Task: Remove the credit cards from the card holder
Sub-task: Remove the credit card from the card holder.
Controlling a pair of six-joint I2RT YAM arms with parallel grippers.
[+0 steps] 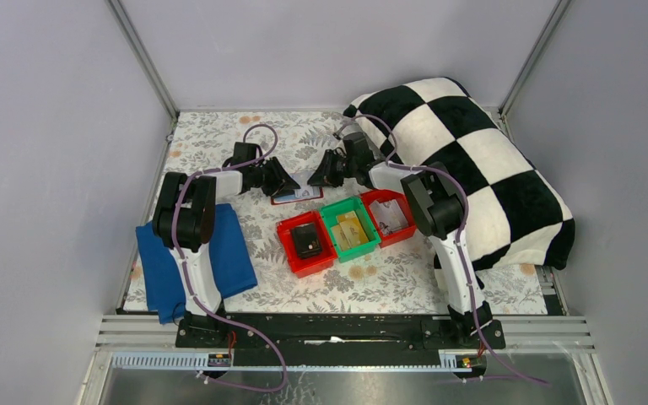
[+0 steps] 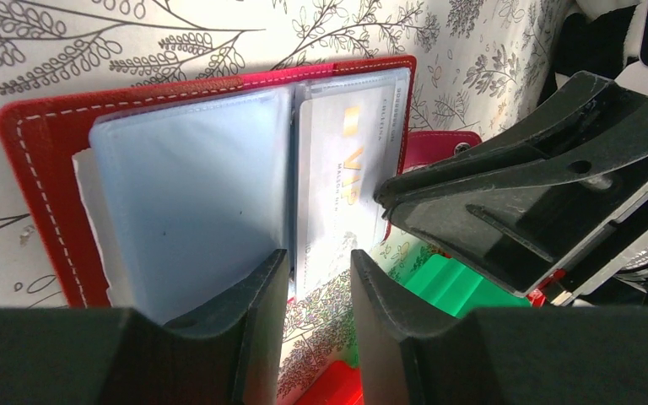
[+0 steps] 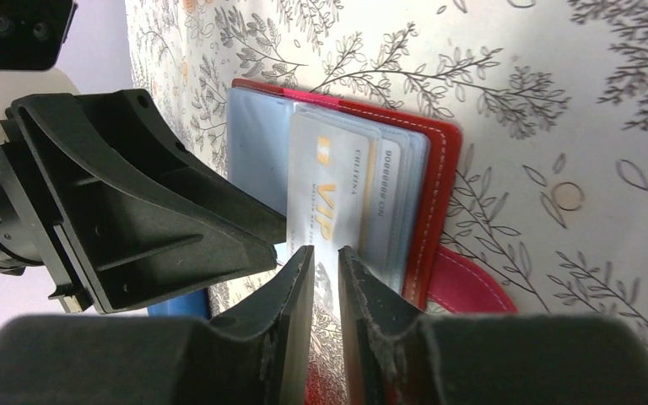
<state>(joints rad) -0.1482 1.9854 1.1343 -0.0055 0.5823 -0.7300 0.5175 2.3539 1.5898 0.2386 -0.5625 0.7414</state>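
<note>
Left jaws, slightly parted, should pin the card holder [image 2: 34,169] flat; right jaws, nearly closed, grip unclear, should draw the VIP card [image 3: 329,194] straight out.

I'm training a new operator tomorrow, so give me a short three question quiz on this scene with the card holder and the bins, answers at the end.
1. True or false: the card holder is folded shut.
2. The black boxy object sits in a bin of which colour? A green, B red, C blue.
3. What gold word shows on the credit card in the holder?
Key: 1 false, it lies open. 2 B. 3 VIP.
</note>
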